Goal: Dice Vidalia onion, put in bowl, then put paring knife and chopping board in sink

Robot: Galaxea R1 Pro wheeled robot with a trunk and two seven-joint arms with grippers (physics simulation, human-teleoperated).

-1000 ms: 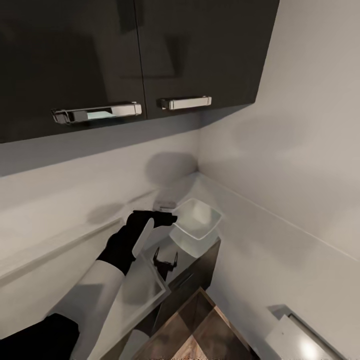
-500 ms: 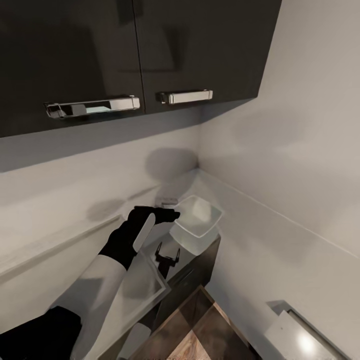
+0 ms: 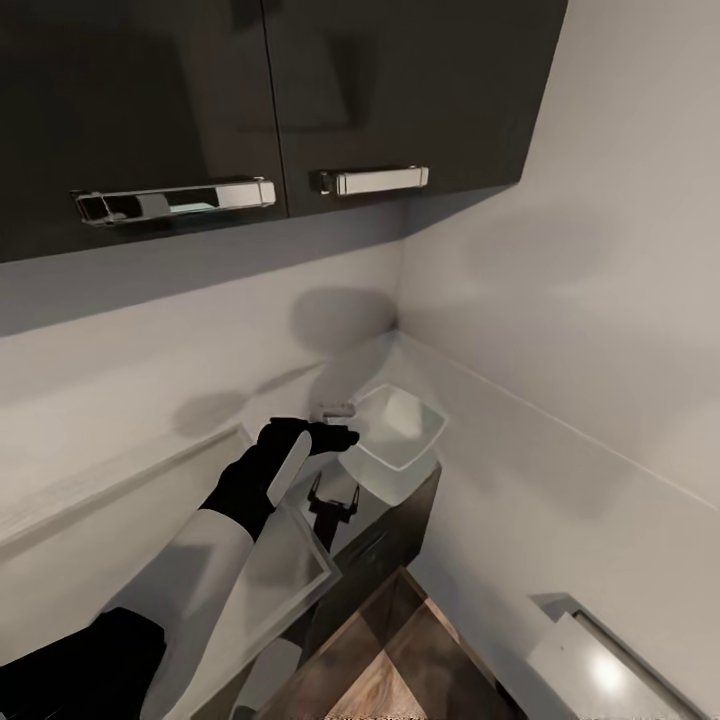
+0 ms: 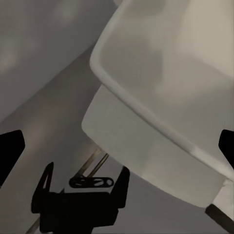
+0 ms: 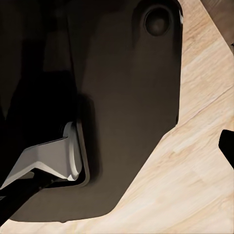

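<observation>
The white squarish bowl [image 3: 398, 440] stands on the grey reflective countertop [image 3: 360, 380] in the corner by the walls. My left gripper [image 3: 338, 436] hovers just beside the bowl's near rim, a little above the worktop. In the left wrist view this gripper [image 4: 117, 146] is open, its fingertips [image 4: 10, 146] wide apart, with the bowl [image 4: 165, 83] close ahead and the gripper's dark reflection on the countertop [image 4: 44, 122]. My right gripper [image 5: 117, 146] hangs low over the wooden floor [image 5: 195, 161], one of its fingertips [image 5: 227, 146] at the picture's edge. Onion, paring knife and chopping board are out of view.
Dark wall cabinets [image 3: 300, 90] with chrome handles [image 3: 372, 180] hang above the countertop. White walls close the corner on the right. Under my left forearm lies a raised-rim steel panel [image 3: 300, 575]. Dark base cabinets [image 3: 385, 545] drop to the wooden floor [image 3: 400, 670].
The head view has shifted a little, so the wall cabinets sit higher in the picture. My left gripper stays open beside the bowl, almost unmoved.
</observation>
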